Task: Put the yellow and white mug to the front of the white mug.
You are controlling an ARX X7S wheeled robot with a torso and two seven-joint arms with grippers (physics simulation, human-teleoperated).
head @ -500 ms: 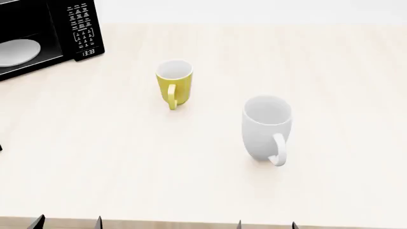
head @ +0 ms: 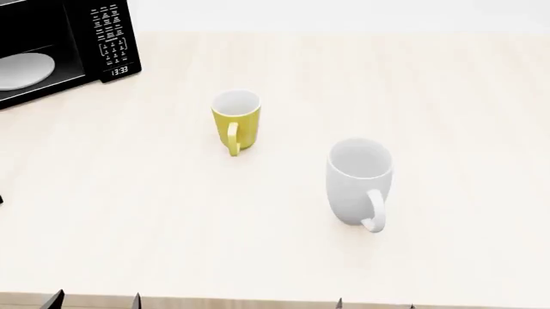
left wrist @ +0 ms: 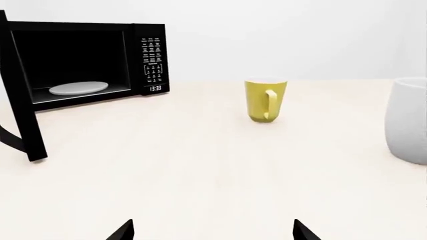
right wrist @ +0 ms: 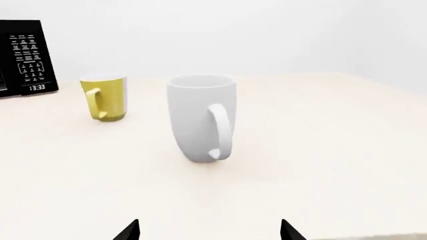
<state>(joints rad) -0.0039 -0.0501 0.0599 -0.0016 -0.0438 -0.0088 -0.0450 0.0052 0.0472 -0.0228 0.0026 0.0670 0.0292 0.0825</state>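
Note:
The yellow and white mug [head: 236, 120] stands upright on the pale table, handle toward me; it also shows in the left wrist view [left wrist: 265, 100] and right wrist view [right wrist: 105, 97]. The larger white mug [head: 359, 181] stands to its right and nearer me, handle toward me; it also shows in the right wrist view [right wrist: 200, 118] and at the left wrist view's edge [left wrist: 408, 119]. My left gripper [head: 94, 300] and right gripper [head: 375, 304] sit at the table's near edge, only their tips showing. Both are open and empty, as the wrist views show [left wrist: 212, 232] [right wrist: 209, 231].
A black microwave [head: 60, 48] with its door [left wrist: 19, 95] swung open stands at the far left, a white plate [left wrist: 78, 88] inside. The table's near edge [head: 257, 301] runs just ahead of the grippers.
The head view has stayed still: both mugs sit a little lower in the frame, and the right gripper's tips sit further right and lower. The mugs themselves have moved slightly toward me on the table.

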